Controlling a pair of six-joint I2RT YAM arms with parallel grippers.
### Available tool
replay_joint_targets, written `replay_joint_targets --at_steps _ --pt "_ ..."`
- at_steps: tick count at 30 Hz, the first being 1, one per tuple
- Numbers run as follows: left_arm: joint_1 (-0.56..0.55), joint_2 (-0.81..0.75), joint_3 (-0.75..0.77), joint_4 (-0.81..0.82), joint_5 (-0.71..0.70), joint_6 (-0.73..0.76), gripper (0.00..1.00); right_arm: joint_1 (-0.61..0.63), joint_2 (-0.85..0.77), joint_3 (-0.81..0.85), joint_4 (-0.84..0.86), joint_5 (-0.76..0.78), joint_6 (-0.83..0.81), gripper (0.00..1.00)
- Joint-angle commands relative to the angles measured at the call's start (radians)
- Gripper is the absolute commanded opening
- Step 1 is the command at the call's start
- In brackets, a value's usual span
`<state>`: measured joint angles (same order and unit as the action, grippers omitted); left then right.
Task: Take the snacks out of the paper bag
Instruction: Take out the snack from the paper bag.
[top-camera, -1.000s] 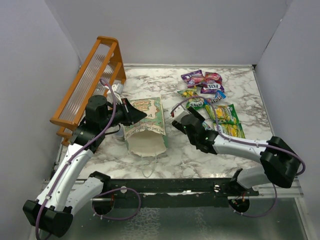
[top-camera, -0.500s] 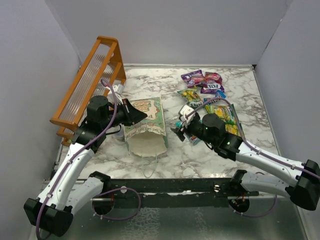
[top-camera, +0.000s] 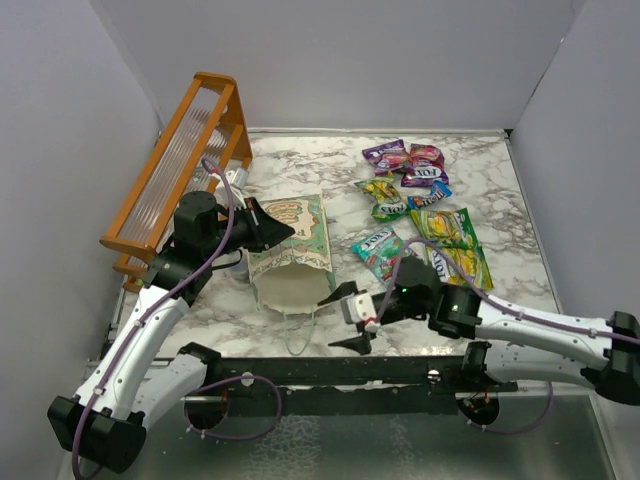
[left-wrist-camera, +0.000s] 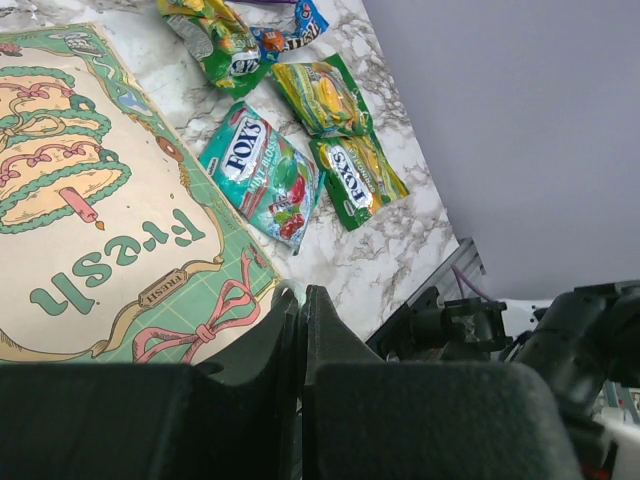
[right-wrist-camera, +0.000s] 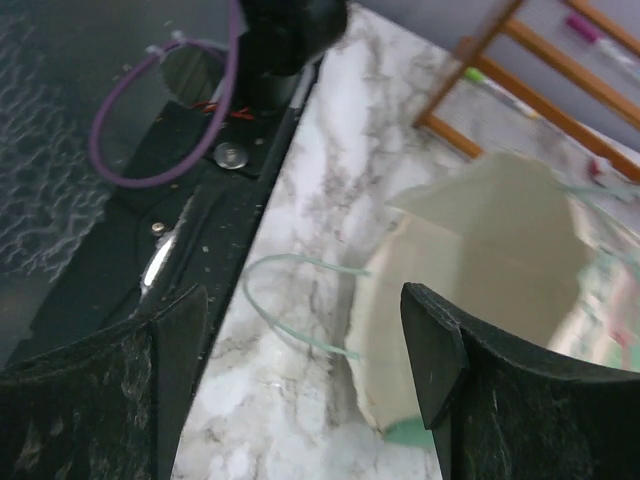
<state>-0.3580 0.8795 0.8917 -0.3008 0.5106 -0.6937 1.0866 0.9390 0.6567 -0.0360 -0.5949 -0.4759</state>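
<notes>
The mint-green paper bag (top-camera: 292, 250) lies on its side, its cream-white mouth (top-camera: 293, 290) facing the near edge. My left gripper (top-camera: 276, 229) is shut on the bag's upper edge; in the left wrist view a thin white handle string shows between its fingertips (left-wrist-camera: 292, 296), above the printed side (left-wrist-camera: 90, 220). My right gripper (top-camera: 346, 320) is open and empty just right of the mouth; its wrist view (right-wrist-camera: 305, 335) shows the bag's inside (right-wrist-camera: 490, 250) and a handle loop (right-wrist-camera: 290, 300). Several snacks lie right of the bag: a teal packet (top-camera: 378, 250), yellow-green (top-camera: 386, 196), purple (top-camera: 385, 153), pink-red (top-camera: 426, 155), green (top-camera: 441, 226).
An orange wooden rack (top-camera: 180, 160) stands at the far left, close behind my left arm. A small clear cup (top-camera: 238, 268) sits partly hidden left of the bag. The black base rail (top-camera: 320, 370) runs along the near edge. White walls enclose the table.
My right gripper has drawn back from the snacks toward the near edge and now faces the bag's mouth. The teal packet now lies uncovered. The left gripper and bag have not moved.
</notes>
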Motion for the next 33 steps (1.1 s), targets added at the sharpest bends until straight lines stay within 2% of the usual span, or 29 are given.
replay_joint_targets --at_steps 1,7,11,14,16,19,29,33 --pt "-0.003 -0.005 0.019 0.012 0.017 -0.002 0.00 0.166 0.146 0.039 0.021 0.123 -0.124 0.77" --pt "-0.003 -0.005 0.033 -0.015 0.009 0.007 0.00 0.295 0.400 0.117 0.200 0.517 -0.144 0.76" --pt "-0.004 -0.010 0.032 -0.016 0.006 0.002 0.00 0.325 0.559 0.112 0.438 0.829 -0.206 0.78" --pt "-0.003 -0.013 0.032 -0.011 0.009 -0.004 0.00 0.324 0.661 0.125 0.535 0.971 -0.292 0.73" --pt "-0.003 -0.017 0.036 -0.011 0.011 -0.008 0.00 0.317 0.715 0.092 0.662 1.056 -0.381 0.69" --pt "-0.003 -0.021 0.045 -0.018 0.019 -0.002 0.00 0.286 0.774 0.064 0.776 1.104 -0.464 0.68" --pt "-0.003 -0.004 0.068 0.003 0.089 0.024 0.00 0.152 0.942 0.076 0.996 0.964 -0.573 0.67" --pt "-0.003 0.008 0.081 0.002 0.131 0.029 0.00 0.114 1.024 0.119 1.046 0.966 -0.626 0.68"
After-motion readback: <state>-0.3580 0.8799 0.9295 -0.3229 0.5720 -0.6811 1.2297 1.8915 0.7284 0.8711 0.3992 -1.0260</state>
